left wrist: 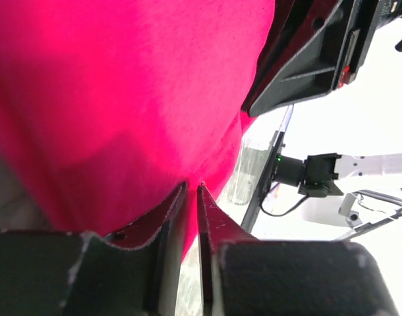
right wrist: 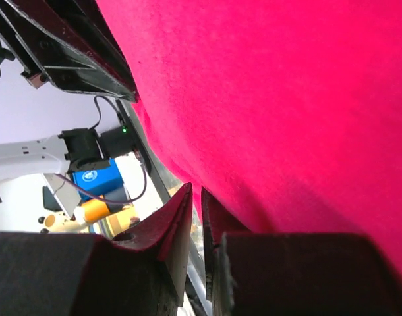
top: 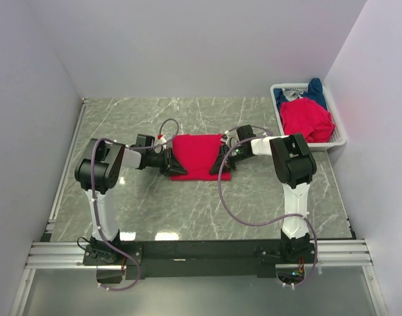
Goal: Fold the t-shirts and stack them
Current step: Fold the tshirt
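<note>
A bright red t-shirt (top: pixel 200 155) lies folded into a rectangle at the middle of the table. My left gripper (top: pixel 171 163) is at its left edge and my right gripper (top: pixel 221 162) at its right edge, facing each other. In the left wrist view the jaws (left wrist: pixel 192 187) are nearly closed, pinching the edge of the red cloth (left wrist: pixel 122 99). In the right wrist view the jaws (right wrist: pixel 196 191) are likewise closed on the red cloth (right wrist: pixel 287 99). Another red t-shirt (top: pixel 306 120) and a dark blue t-shirt (top: pixel 313 89) lie crumpled in the basket.
The white mesh basket (top: pixel 339 139) stands at the back right against the wall. The table is grey marble (top: pixel 135 118), with white walls on three sides. Each wrist view shows the opposite gripper across the shirt.
</note>
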You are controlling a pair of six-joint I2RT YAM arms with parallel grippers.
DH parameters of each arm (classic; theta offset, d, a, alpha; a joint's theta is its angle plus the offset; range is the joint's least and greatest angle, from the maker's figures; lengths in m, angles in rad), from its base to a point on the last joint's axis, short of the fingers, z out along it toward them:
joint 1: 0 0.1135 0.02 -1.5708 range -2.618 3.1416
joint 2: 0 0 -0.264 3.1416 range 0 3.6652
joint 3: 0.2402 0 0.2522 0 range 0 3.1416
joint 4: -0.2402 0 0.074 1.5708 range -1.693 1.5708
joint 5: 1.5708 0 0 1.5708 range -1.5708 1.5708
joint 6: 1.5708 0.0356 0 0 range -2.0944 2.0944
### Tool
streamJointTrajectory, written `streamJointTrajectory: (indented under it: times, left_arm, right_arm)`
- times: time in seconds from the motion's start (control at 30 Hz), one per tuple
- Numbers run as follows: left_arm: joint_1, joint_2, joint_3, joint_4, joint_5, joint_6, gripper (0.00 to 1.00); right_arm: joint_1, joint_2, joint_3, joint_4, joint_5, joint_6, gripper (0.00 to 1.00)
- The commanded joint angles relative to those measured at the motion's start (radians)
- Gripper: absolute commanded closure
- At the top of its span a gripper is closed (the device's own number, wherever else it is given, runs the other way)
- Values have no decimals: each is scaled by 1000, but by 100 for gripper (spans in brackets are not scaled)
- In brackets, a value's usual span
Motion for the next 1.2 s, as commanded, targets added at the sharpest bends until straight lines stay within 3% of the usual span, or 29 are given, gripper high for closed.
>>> streamJointTrajectory:
  times: [0.0, 0.23, 0.4, 0.53, 0.67, 0.9, 1.17]
  left_arm:
    - [29, 0, -48, -47, -60, 50, 77]
    - [73, -241, -102, -169, 43, 228, 64]
    - [35, -377, -120, -125, 60, 202, 66]
    - [-66, -347, -123, -23, 25, 106, 74]
    - [-98, -233, -99, 101, -1, 6, 76]
    - [-27, -41, -68, 71, -26, -8, 77]
    - [-5, -176, -131, -96, 80, 151, 73]
  right_arm:
    - [-16, -18, -46, -27, 141, -44, 81]
    - [-19, -189, -68, -153, 69, -190, 80]
    - [34, -317, -125, -33, -32, -95, 77]
    - [114, -290, -125, 28, -51, -46, 77]
    - [131, -188, -87, 41, -36, -43, 77]
    - [43, -58, -83, -1, 15, -107, 78]
    - [-4, -134, -139, -204, -51, -303, 79]
